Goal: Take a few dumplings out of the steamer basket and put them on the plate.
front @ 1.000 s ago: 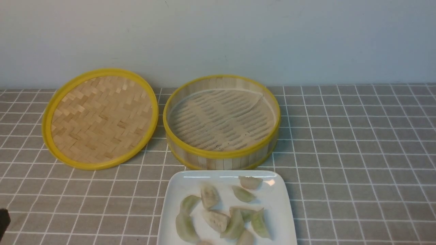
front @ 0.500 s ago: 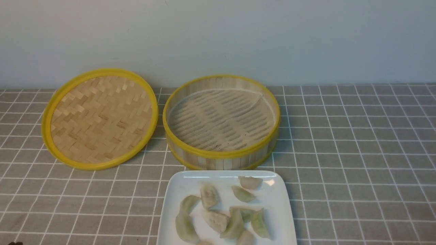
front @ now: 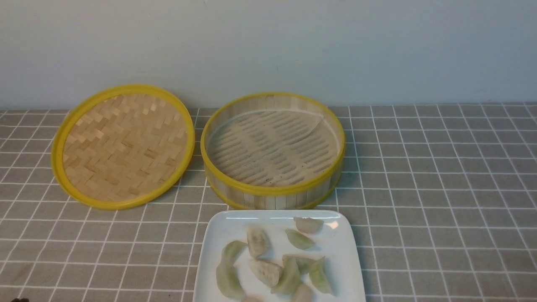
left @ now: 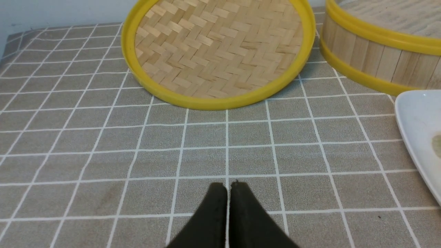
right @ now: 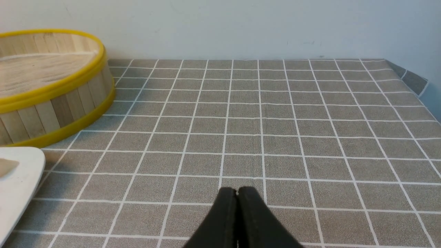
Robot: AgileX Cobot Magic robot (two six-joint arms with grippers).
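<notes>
In the front view, the round bamboo steamer basket (front: 272, 151) with yellow rims stands at the middle of the grey checked cloth surface (front: 440, 188), its slatted floor covered only by a pale paper liner (front: 268, 144) with one folded-over edge. Just beside it, on the robot's left, lies the flat herringbone-woven lid (front: 123, 146) with a yellow rim. Nearer the camera, close to the basket's near wall, sits the glossy white rounded-square plate (front: 214, 235), and the small pale green and beige crescent dumplings (front: 272, 262) lie on it in a loose cluster, some touching. Compared with a second ago, the dark shape at the lower left edge has dropped almost out of sight, leaving only a sliver at the bottom corner; basket, lid, plate and dumplings lie as they did.

In the left wrist view, the left claw (left: 228, 187) hangs over bare cloth with its black fingers pressed together, holding nothing. The lid (left: 220, 51) lies ahead of it, with the basket wall (left: 375, 58) and a plate corner (left: 418, 134) off to one side.

In the right wrist view, the right claw (right: 237, 193) is likewise pressed together and empty above the cloth, well apart from the basket (right: 55, 100) and the plate edge (right: 17, 186).
</notes>
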